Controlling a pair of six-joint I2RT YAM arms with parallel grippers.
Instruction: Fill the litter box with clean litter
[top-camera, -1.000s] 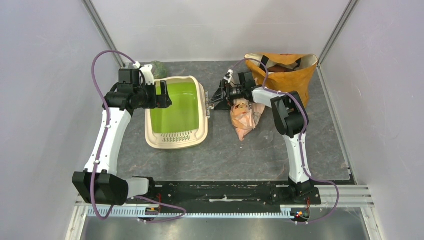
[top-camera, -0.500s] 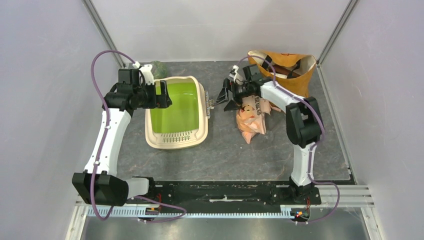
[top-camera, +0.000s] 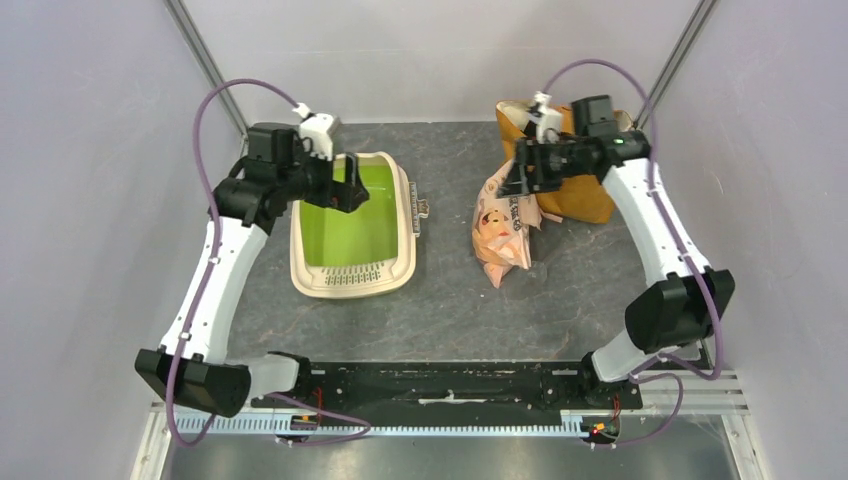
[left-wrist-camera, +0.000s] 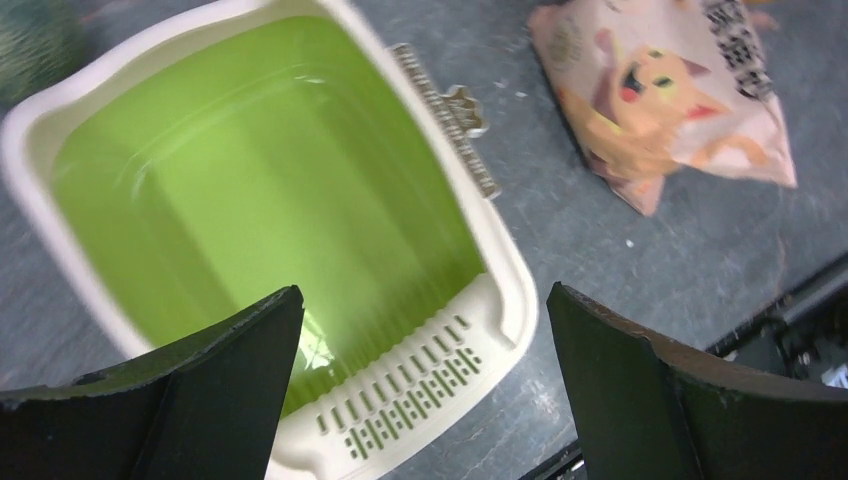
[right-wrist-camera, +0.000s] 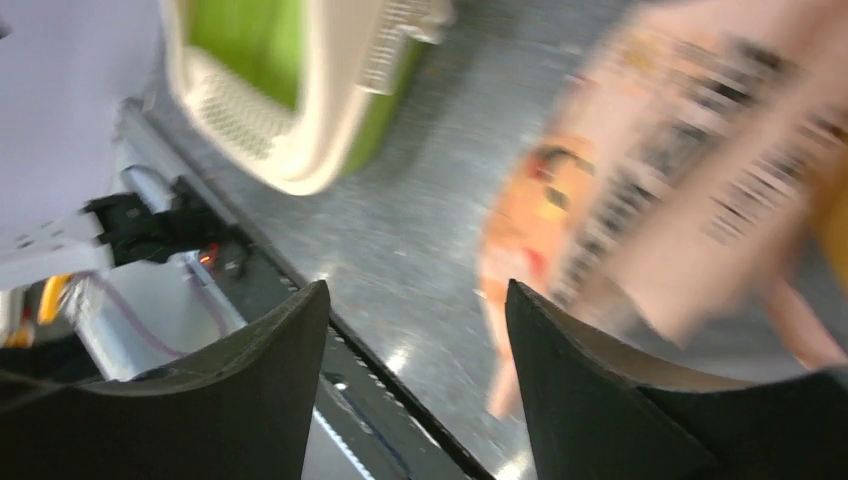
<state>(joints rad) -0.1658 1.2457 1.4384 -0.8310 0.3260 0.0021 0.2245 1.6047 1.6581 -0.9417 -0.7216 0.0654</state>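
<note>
The litter box (top-camera: 352, 285) stands empty on the tabletop (top-camera: 450, 300), below the wide-open left jaws. The litter bag (top-camera: 503, 235) lies to its right, long axis near-to-far, far end just below the right jaws, which are open and empty. Of the two, the right arm (top-camera: 650, 220) is nearer.

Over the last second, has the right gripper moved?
Yes. The right gripper pulled away from the litter box rim, rightward and farther back, and is now beside the yellow fabric bag.
</note>
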